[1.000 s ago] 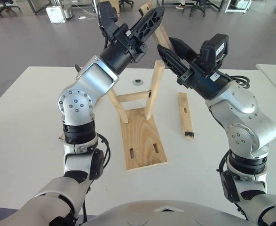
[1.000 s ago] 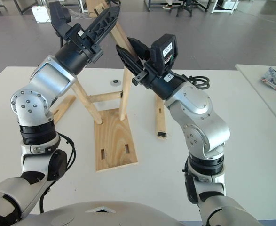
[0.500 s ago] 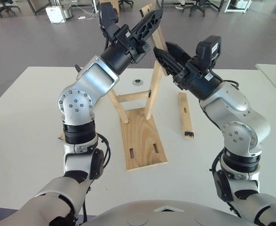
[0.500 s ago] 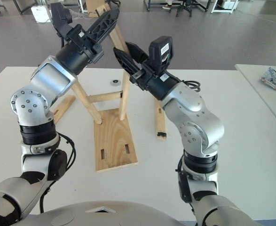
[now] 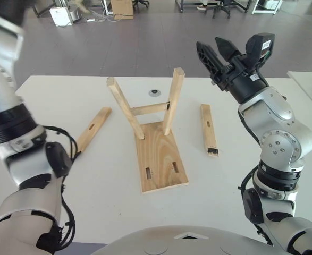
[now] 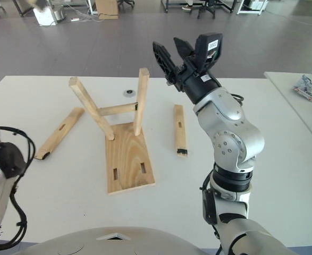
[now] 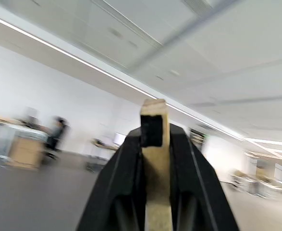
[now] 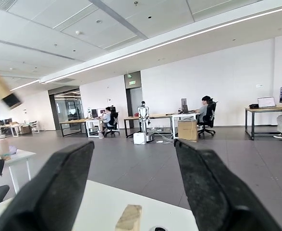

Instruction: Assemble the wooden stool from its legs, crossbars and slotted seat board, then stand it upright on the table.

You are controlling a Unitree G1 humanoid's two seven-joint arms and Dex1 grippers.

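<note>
Two legs stand in the seat board. My right gripper gapes at one o'clock; left gripper clamps a wooden piece.

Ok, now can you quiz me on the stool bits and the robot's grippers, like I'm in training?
1. True or false: both grippers are empty.
2. How many legs stand in the board? A one, B two, C four.
3. Fill in: the short bar joining the standing legs is the ___.

Key
1. False. The right gripper is open and empty, but the left gripper is shut on a wooden piece.
2. B.
3. crossbar.
</note>
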